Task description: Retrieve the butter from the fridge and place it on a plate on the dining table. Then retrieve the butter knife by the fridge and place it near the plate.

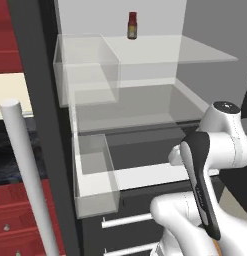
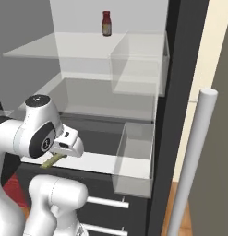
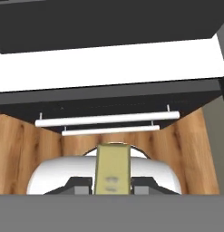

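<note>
The pincer is clenched on the butter, a thin pale yellow-olive stick jutting out between the finger tips, just in front of the open fridge near its lower drawers. The fetch looks done. Still left, by my judgement: carrying it to the plate, then the knife.

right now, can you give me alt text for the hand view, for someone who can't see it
The tool is shut on the butter, a yellow stick pointing away from the camera. Beyond it are two white bar handles on the dark fridge front, above a wooden floor.
</note>
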You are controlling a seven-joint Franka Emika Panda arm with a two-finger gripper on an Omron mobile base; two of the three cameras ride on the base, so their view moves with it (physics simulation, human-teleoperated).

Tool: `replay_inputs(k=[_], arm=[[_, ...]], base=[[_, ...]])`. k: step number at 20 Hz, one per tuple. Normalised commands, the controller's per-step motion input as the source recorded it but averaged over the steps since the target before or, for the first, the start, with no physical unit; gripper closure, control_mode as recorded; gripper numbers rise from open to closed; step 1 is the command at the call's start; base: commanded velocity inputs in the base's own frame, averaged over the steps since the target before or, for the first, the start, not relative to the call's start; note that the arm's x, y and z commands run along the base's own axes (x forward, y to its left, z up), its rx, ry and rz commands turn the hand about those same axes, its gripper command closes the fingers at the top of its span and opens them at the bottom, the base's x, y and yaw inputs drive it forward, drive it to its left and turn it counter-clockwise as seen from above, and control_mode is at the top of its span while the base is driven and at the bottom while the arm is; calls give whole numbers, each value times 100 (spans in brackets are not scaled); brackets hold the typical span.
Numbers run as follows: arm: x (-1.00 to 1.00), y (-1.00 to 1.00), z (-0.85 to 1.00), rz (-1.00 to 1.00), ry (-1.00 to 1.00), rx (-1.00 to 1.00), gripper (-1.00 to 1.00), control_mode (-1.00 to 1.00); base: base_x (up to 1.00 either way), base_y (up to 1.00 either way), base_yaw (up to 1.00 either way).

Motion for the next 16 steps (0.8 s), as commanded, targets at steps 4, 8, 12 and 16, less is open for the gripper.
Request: replay_inputs(k=[4,8,12,16], arm=[[0,0,0,0,0,0,100,100],[0,0,0,0,0,0,100,100],[0,0,0,0,0,0,100,100],[0,0,0,0,0,0,100,100]], base=[[-57,3,0],[-66,2,0],[-66,5,0],[-66,8,0]])
